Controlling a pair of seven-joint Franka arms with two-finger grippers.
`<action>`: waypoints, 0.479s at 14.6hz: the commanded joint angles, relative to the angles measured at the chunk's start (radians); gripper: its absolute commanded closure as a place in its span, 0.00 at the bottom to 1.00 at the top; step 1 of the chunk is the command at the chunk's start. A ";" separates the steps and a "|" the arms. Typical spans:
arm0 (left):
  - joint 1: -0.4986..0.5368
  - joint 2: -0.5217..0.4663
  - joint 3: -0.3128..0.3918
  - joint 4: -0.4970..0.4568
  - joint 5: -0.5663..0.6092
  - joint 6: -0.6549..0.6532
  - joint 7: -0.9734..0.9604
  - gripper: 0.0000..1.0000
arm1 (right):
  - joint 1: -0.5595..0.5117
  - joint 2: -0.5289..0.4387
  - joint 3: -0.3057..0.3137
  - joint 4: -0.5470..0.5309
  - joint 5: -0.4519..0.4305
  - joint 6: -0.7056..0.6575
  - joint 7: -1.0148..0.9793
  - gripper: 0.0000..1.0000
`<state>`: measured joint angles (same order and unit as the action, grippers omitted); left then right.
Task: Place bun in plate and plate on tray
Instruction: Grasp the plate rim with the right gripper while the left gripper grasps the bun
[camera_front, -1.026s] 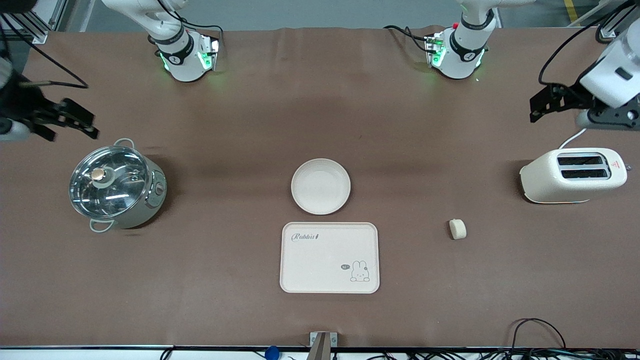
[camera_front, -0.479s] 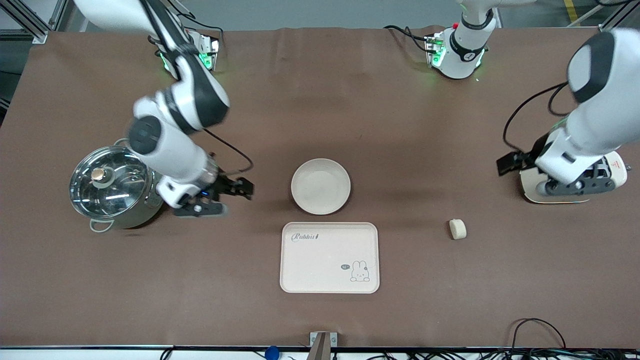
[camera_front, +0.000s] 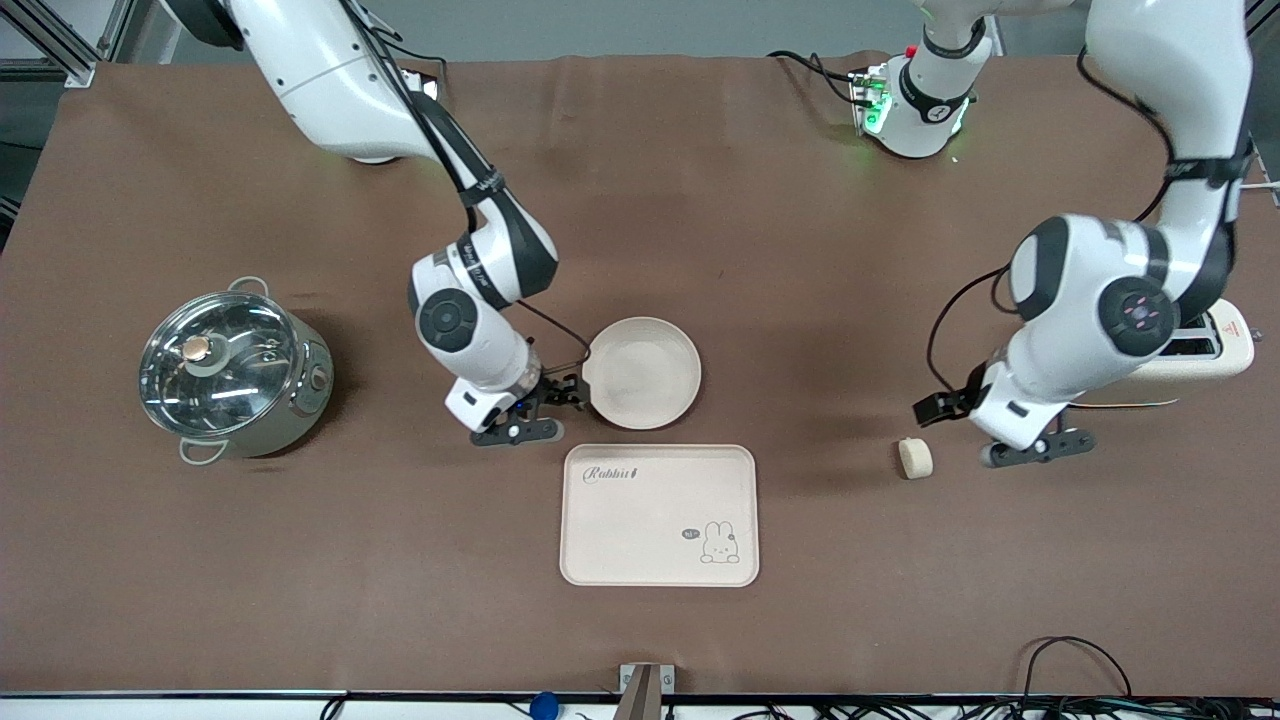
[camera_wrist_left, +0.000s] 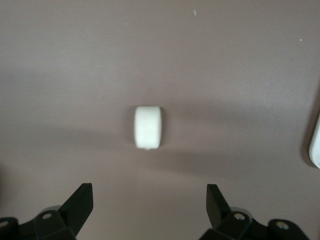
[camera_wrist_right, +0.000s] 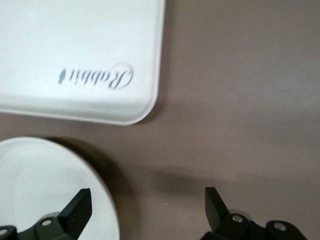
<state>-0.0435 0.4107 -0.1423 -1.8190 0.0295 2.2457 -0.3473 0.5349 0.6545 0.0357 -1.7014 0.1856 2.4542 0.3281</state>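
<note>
The bun (camera_front: 915, 457) lies on the brown table toward the left arm's end; it also shows in the left wrist view (camera_wrist_left: 148, 127). My left gripper (camera_front: 935, 408) hangs open and empty well above the table beside the bun (camera_wrist_left: 149, 205). The round off-white plate (camera_front: 641, 373) sits mid-table, farther from the front camera than the cream tray (camera_front: 659, 515) with its rabbit drawing. My right gripper (camera_front: 568, 392) is open and empty at the plate's rim on the right arm's side (camera_wrist_right: 146, 207). In the right wrist view one finger (camera_wrist_right: 77, 210) is over the plate (camera_wrist_right: 45, 190), with the tray (camera_wrist_right: 75, 40) close by.
A steel pot with a glass lid (camera_front: 235, 372) stands toward the right arm's end. A cream toaster (camera_front: 1220, 345) stands at the left arm's end, partly hidden by the left arm. Cables lie along the table's front edge (camera_front: 1080, 670).
Both arms swung in from the table's ends. The right gripper moved from beside the pot to the plate's rim. The left gripper moved from the toaster down to the bun.
</note>
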 joint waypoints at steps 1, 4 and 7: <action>-0.001 0.081 -0.002 0.012 0.058 0.096 -0.025 0.00 | 0.037 0.004 -0.010 0.014 0.017 -0.012 -0.001 0.00; 0.005 0.138 -0.002 0.027 0.124 0.146 -0.027 0.01 | 0.039 0.004 -0.010 0.012 0.017 -0.015 0.003 0.00; 0.010 0.204 0.000 0.070 0.129 0.170 -0.027 0.09 | 0.040 0.005 -0.010 0.008 0.017 -0.020 -0.001 0.00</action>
<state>-0.0375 0.5722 -0.1397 -1.7978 0.1344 2.4085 -0.3568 0.5703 0.6620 0.0312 -1.6940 0.1856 2.4444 0.3282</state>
